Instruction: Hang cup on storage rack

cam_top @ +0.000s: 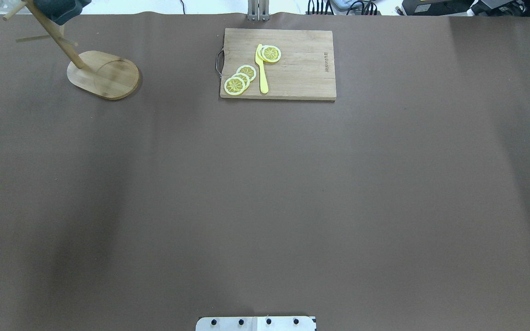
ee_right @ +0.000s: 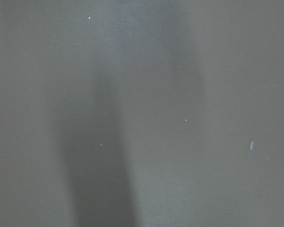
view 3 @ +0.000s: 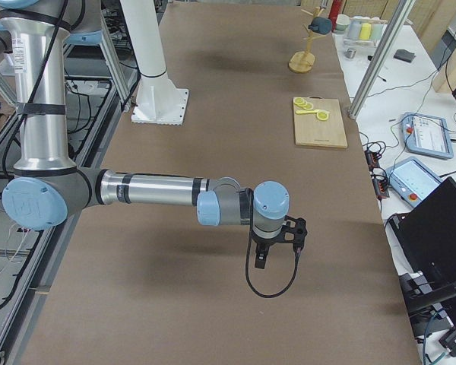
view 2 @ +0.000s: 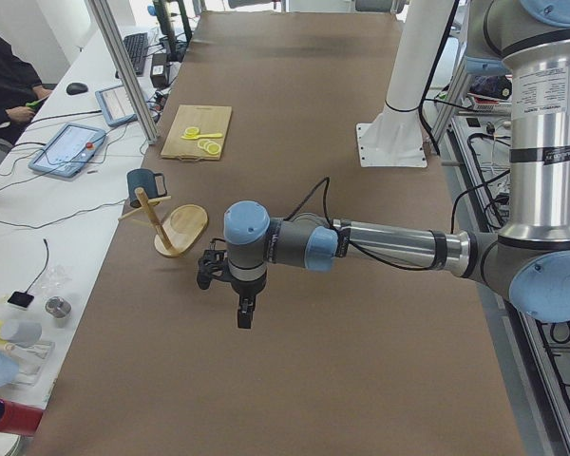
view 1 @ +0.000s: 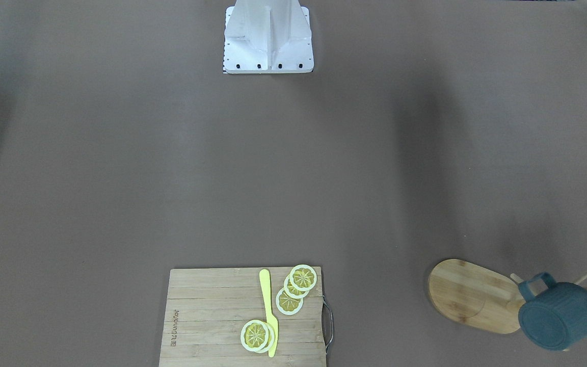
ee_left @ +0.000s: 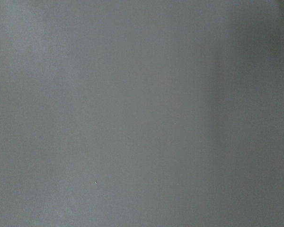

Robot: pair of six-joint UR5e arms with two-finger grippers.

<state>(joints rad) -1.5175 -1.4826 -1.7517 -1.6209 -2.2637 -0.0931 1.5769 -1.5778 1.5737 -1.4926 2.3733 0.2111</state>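
Cup [view 1: 561, 316] hangs high on the rack [view 1: 469, 295], its handle turned in toward the rack's pole and seemingly hooked over a peg. Its body juts sideways from the pole, with the mouth out of sight. The hanging looks done. The nearer left claw [view 2: 243, 302] hovers above the table, short of the rack, while the right claw [view 3: 260, 257] is well apart from it. Whether either claw is apart or together cannot be told.
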